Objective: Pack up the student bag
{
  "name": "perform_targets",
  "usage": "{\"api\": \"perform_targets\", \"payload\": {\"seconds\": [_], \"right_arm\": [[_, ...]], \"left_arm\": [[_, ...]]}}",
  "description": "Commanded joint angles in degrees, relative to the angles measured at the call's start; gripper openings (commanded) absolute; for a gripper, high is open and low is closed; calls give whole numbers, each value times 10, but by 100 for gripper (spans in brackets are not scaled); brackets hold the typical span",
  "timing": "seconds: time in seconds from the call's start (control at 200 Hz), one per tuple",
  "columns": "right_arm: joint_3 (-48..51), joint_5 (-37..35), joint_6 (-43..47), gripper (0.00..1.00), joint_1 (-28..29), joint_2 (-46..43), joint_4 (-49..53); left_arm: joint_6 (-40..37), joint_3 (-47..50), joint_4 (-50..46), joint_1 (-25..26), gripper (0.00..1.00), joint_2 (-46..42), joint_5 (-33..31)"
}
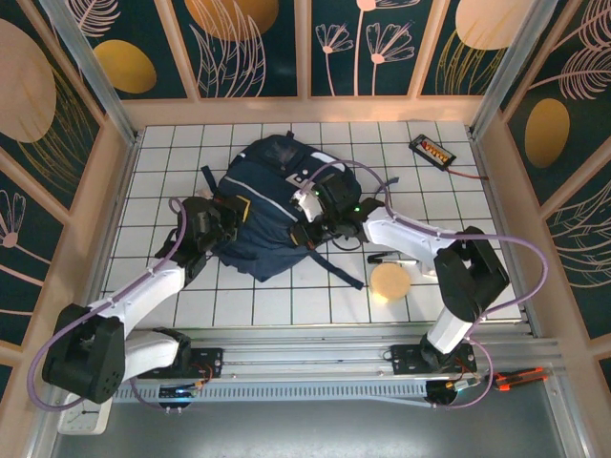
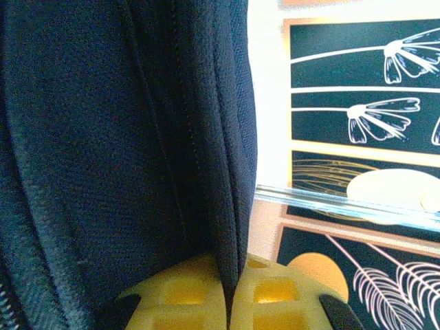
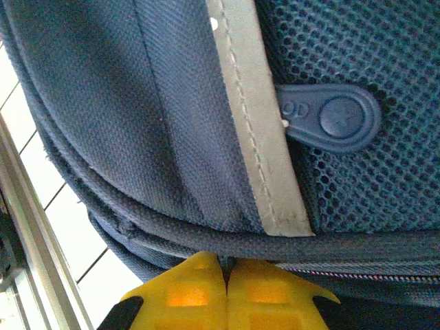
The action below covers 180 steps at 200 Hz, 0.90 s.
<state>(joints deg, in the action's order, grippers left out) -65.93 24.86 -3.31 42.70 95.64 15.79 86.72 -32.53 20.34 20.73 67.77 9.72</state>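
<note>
In the middle of the white tiled bench (image 1: 172, 153), the student bag (image 1: 267, 205) is lying, and you are holding it from both sides: your left gripper (image 2: 232, 295) is pinching a fold of its navy fabric, while your right gripper (image 3: 225, 275) is clamping its corded edge just below a grey stripe (image 3: 251, 117) and blue mesh (image 3: 357, 185).
</note>
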Motion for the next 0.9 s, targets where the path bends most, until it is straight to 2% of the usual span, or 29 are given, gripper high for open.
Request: {"api": "perform_targets", "payload": {"seconds": [0.0,0.135,0.285,0.44,0.631,0.746,0.896], "right_arm": [[-3,0,-59,0,29,-37,-69],[3,-23,-95,0,48,-48,-73],[29,-47,-86,0,77,-74,-78],[45,-41,-90,0,84,-82,-71],[-17,-21,-124,0,85,-34,-81],[-69,0,-144,0,89,14,-68],[-79,-1,-159,0,96,29,-75]], "left_arm": [[21,1,56,22,0,-23,-19],[32,12,63,31,0,-29,-46],[36,23,66,31,0,-40,-74],[37,26,75,31,0,-36,-69],[35,18,68,42,0,-40,-74],[40,15,72,71,0,-35,-92],[51,15,82,111,0,-25,-117]]}}
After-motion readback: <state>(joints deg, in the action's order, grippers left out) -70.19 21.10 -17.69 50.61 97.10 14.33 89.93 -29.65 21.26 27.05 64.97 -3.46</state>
